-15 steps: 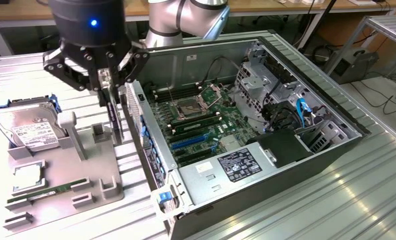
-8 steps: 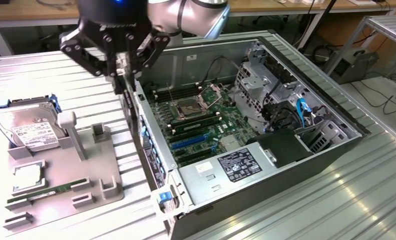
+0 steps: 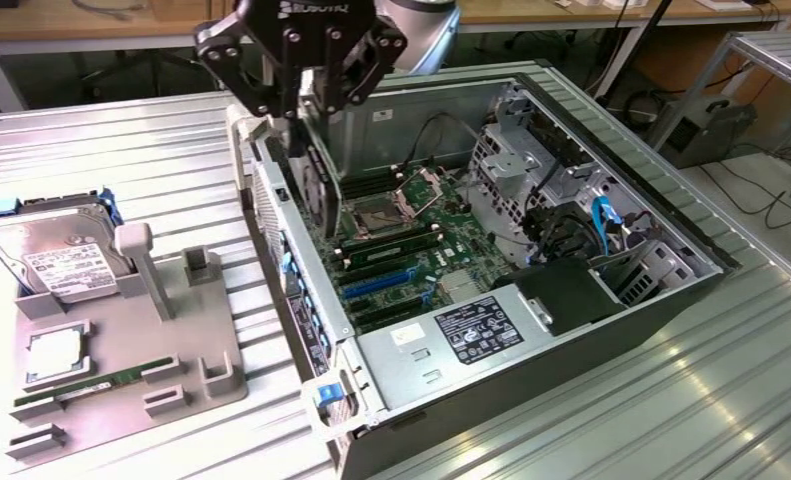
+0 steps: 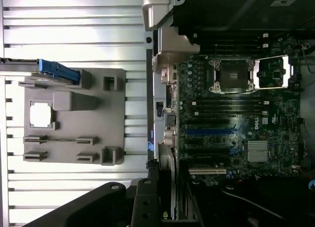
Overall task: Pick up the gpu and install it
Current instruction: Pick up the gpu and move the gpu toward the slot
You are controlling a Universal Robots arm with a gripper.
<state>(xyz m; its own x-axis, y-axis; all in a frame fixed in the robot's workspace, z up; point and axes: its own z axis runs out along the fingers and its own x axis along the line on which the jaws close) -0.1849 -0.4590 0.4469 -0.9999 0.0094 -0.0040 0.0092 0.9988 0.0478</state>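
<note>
Pincer: the pincer (image 3: pixel 308 75) hung above the rear edge of the open computer case (image 3: pixel 662 230), its black fingers (image 3: pixel 364 62) pinching the top of the gpu.
Gpu: the gpu (image 3: pixel 318 175) was held on edge, a thin dark card hanging straight down from the fingers. Its lower end reached into the case just inside the rear wall, above the motherboard (image 3: pixel 422 260). Whether it touched the board could not be told.
Case: it lay on its side on the ribbed metal bench (image 3: pixel 115 150) with the side panel off. The wrist view looked down on the motherboard (image 4: pixel 231 128), the open processor socket (image 4: pixel 234 75) and a blue expansion slot (image 4: pixel 209 132).
Fixture: a grey parts tray (image 3: pixel 168 360) sat on the bench toward the exterior view's left, close beside the case. It also showed in the wrist view (image 4: pixel 74 118).
On the tray: a silver hard drive (image 3: pixel 55 255) with a white label, a square processor chip (image 3: pixel 55 352) and a narrow green memory stick (image 3: pixel 95 385) rested in their holders.
</note>
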